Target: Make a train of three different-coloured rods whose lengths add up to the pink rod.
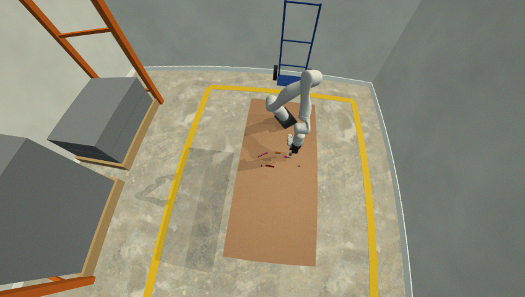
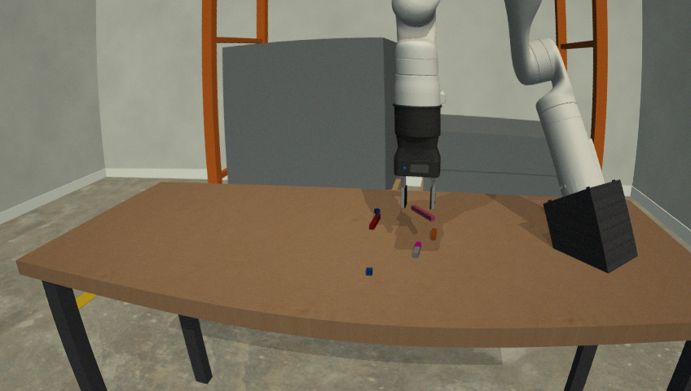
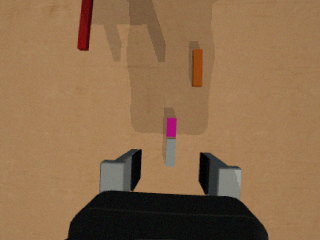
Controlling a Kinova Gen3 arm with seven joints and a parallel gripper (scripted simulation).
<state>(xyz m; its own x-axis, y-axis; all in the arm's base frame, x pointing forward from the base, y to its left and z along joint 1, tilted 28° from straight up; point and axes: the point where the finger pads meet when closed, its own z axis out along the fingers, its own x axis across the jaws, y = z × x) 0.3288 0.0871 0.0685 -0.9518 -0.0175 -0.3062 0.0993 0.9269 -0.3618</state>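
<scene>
My gripper [image 2: 417,208] [image 3: 170,165] is open and empty, high above the table. A magenta rod [image 2: 417,243] [image 3: 171,127] [image 1: 285,156] and a grey rod [image 2: 416,251] [image 3: 170,152] lie flat, end to end in one line, with hardly any gap visible. An orange rod [image 1: 278,152] [image 2: 433,234] [image 3: 197,68] lies apart, to one side of them. The pink rod [image 1: 262,154] [image 2: 422,213] lies slanted farther off. A red rod [image 1: 270,166] [image 2: 375,221] [image 3: 85,25] lies near one blue rod [image 1: 261,166] [image 2: 376,210]. Another blue rod [image 1: 298,166] [image 2: 368,271] lies alone.
The brown table [image 1: 272,216] [image 2: 217,261] carries all the rods. The arm's black base [image 1: 285,118] [image 2: 589,227] stands on the table, to the right in the exterior view. The gripper's shadow falls around the magenta and orange rods.
</scene>
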